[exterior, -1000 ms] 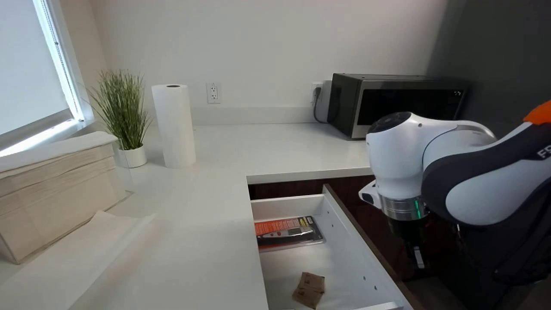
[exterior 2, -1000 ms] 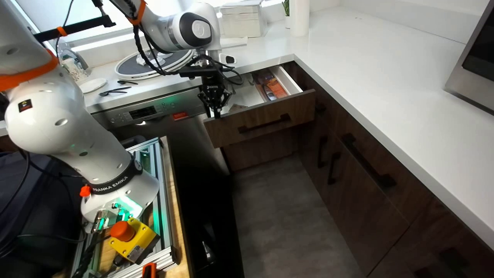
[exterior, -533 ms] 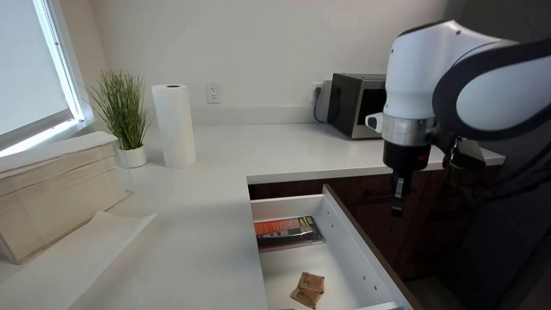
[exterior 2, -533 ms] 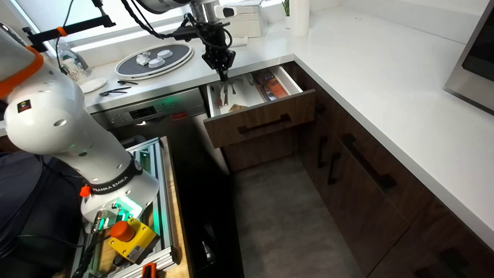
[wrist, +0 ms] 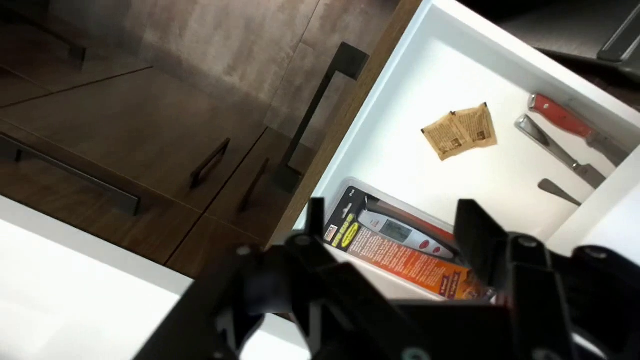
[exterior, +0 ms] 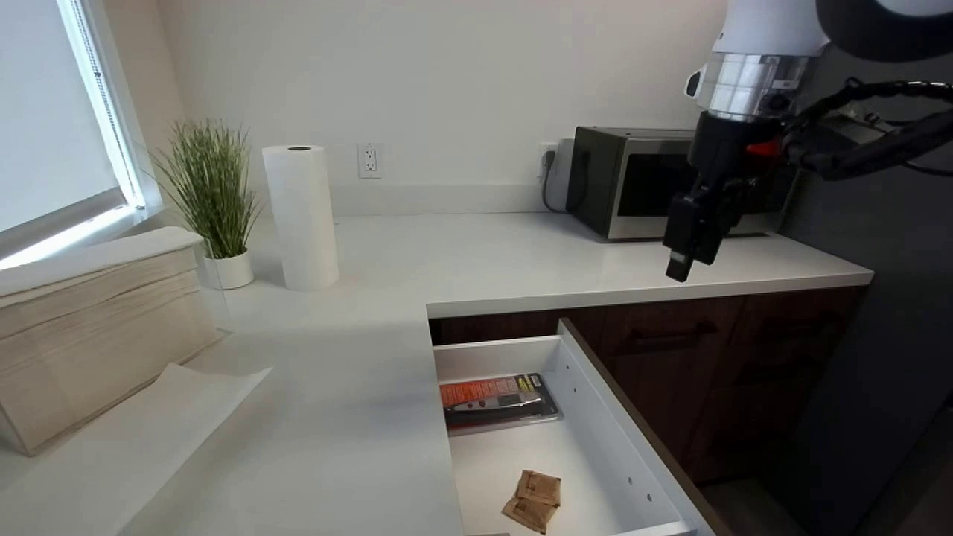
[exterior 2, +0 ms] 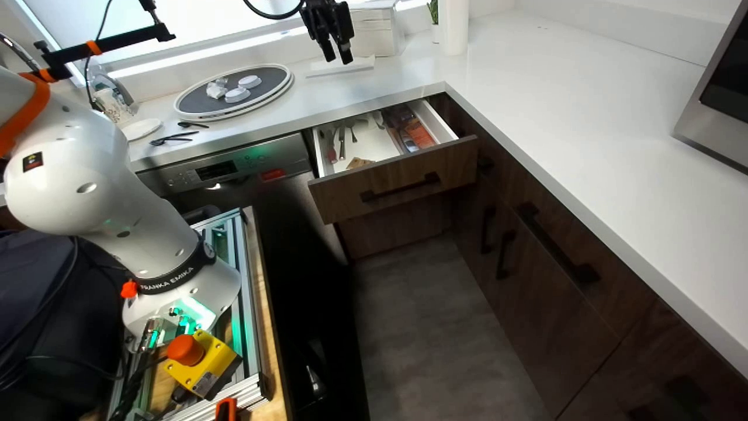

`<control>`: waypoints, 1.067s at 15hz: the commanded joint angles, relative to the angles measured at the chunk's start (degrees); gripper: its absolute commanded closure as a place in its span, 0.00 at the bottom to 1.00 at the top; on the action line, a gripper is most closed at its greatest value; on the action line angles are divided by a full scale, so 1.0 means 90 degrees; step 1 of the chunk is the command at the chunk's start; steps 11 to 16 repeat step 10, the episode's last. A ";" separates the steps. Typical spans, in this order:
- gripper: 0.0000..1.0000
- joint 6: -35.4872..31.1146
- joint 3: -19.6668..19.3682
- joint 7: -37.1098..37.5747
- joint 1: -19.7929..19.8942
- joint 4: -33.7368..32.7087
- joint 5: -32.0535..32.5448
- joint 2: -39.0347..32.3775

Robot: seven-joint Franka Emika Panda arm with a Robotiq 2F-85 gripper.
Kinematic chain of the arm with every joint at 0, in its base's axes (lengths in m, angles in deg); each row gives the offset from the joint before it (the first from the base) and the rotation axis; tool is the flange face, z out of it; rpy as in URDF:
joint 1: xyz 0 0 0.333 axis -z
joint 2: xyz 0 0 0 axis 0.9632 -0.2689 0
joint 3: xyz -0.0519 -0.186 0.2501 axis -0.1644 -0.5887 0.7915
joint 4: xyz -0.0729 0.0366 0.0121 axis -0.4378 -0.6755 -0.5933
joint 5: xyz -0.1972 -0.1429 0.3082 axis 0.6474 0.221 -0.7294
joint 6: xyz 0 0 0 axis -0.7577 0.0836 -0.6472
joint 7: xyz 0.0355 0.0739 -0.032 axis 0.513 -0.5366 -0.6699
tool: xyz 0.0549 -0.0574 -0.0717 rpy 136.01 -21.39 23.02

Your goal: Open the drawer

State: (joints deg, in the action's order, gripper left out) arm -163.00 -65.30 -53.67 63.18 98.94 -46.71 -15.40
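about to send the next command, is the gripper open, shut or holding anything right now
Gripper: open, fingers apart, holding nothing, clear of the drawer.

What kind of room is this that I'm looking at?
Most likely a kitchen, though whether in a home or an office I can't tell. A microwave stands on the white countertop, what looks like a dishwasher sits beneath it, and the open drawer holds a red-handled knife.

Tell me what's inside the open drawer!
The drawer holds a blister-packed digital gadget, two brown sachets, a red-handled knife and metal utensils. The countertop covers its back, so anything farther in can't be seen.
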 commanded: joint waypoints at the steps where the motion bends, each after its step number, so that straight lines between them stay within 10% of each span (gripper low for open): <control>1: 0.01 0.0633 -0.0033 0.0414 0.0118 0.0018 -0.0269 0.0480; 16: 0.00 0.0433 -0.0075 0.0266 0.0165 -0.0019 -0.0336 0.0541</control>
